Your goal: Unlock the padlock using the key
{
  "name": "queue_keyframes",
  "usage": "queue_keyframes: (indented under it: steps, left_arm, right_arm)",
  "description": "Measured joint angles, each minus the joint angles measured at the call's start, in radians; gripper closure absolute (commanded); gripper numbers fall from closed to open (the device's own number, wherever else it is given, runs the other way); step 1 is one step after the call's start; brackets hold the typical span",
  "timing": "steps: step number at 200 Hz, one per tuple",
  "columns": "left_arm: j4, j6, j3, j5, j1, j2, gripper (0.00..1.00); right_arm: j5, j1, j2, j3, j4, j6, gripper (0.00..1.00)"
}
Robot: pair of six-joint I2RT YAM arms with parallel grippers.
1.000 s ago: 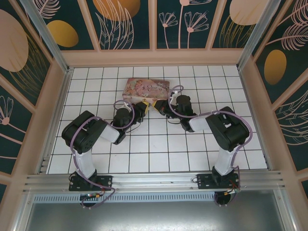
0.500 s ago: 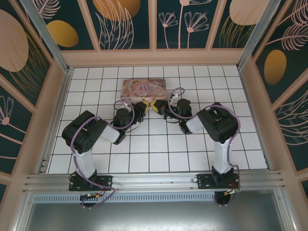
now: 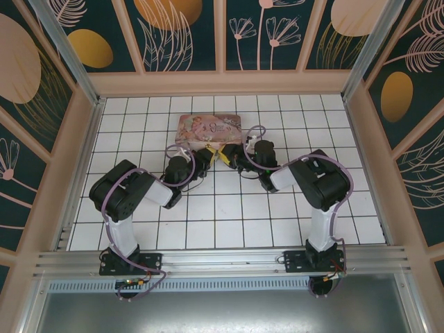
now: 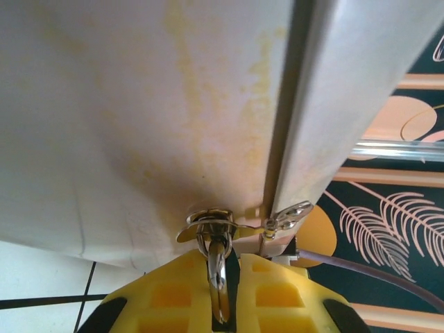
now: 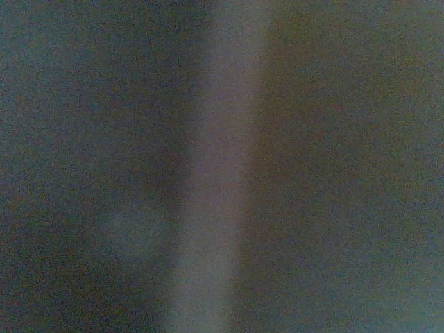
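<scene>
At the tin box's (image 3: 208, 129) near edge, from above, the right gripper (image 3: 229, 157) has pressed closer to the left gripper (image 3: 208, 154), and the box now sits squarer. I cannot tell how the right jaws stand. In the left wrist view, the jaws clamp the padlock (image 4: 217, 277) by its shackle at the hasp (image 4: 208, 220). The right wrist view is a dark blur, so key insertion cannot be judged.

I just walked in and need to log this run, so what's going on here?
Both arms meet at the front edge of the pink tin box. The left gripper has its jaws shut on what looks like the silvery shackle of the padlock, which hangs from the box's clasp. The right gripper sits just opposite. Its wrist view is a dark blur, so what it holds, if anything, can't be told.
</scene>
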Motion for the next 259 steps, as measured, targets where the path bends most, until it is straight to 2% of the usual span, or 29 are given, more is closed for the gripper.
queue_keyframes:
  steps: [21, 41, 80, 106, 126, 152, 203, 259]
  left_arm:
    - [-0.007, 0.032, 0.012, 0.007, -0.01, 0.0, 1.0]
    - [-0.056, 0.073, 0.029, 0.034, -0.032, 0.0, 1.0]
    - [-0.142, 0.134, 0.066, 0.098, -0.057, -0.001, 1.0]
    - [-0.188, 0.166, 0.085, 0.124, -0.061, -0.001, 1.0]
    - [-0.232, 0.183, 0.087, 0.132, -0.061, -0.001, 1.0]
    - [-0.281, 0.202, 0.087, 0.137, -0.06, -0.002, 1.0]
    - [-0.325, 0.219, 0.097, 0.159, -0.059, -0.007, 1.0]
    - [-0.349, 0.226, 0.099, 0.176, -0.059, -0.023, 1.0]
  right_arm:
    - [0.013, -0.01, -0.051, -0.03, -0.088, -0.073, 0.42]
    - [0.019, -0.012, -0.134, -0.076, -0.149, -0.139, 0.39]
    - [0.031, -0.008, -0.332, -0.129, -0.362, -0.331, 0.39]
    - [0.067, -0.003, -0.411, -0.126, -0.538, -0.48, 0.42]
    - [0.144, 0.017, -0.444, -0.09, -0.676, -0.618, 0.44]
    - [0.308, 0.091, -0.455, -0.028, -0.813, -0.803, 0.48]
    - [0.593, 0.19, -0.453, -0.026, -0.898, -1.046, 0.53]
    - [0.708, 0.239, -0.453, -0.129, -0.83, -1.195, 0.56]
